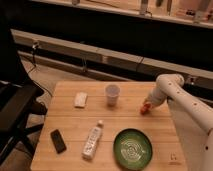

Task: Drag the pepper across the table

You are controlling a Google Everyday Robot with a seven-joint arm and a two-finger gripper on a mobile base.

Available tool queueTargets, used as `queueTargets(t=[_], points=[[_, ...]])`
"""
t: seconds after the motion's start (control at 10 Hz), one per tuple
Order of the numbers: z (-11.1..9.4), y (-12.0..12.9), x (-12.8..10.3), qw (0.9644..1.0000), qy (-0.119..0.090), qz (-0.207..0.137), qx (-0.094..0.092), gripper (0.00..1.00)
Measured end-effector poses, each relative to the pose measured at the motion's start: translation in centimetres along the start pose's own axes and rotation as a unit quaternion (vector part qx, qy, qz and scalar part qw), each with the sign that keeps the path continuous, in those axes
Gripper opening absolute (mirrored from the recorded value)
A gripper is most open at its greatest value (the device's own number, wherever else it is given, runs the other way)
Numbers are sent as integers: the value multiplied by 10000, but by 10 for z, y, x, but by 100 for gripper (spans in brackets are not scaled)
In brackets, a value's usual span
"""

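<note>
The pepper (144, 108) is a tiny orange-red object on the light-wood table (75, 120), near its right edge and to the right of the cup. My gripper (146, 105) comes in from the right on a white arm (172, 90) and sits right on top of the pepper, partly covering it. The gripper tip touches or nearly touches the table top there.
A pale cup (112, 94) stands at mid-back. A white packet (80, 99) lies at the back left. A clear bottle (92, 140), a black phone (58, 141) and a green plate (132, 148) lie along the front. A black chair (15, 110) stands left; a grey bench (100, 55) runs behind.
</note>
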Motion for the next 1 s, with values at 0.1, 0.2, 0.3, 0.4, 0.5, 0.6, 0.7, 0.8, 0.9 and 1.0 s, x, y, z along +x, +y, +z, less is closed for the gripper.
queueTargets(t=[0.1,0.2,0.3,0.4,0.5,0.6,0.7,0.8,0.9,1.0], points=[[-2,10,13,9998,-19,195,47,0],[-4,21,23,9992,-41,380,99,0],[-6,28,30,9986,-48,506,136,2],[-8,36,35,9975,-46,693,163,6],[-8,35,36,9973,-36,714,157,4],[-7,32,33,9981,-35,599,139,1],[-4,25,26,9987,-51,492,136,0],[-3,23,25,9989,-42,444,135,0],[-4,23,25,9989,-42,447,154,0],[-5,27,29,9985,-40,517,172,0]])
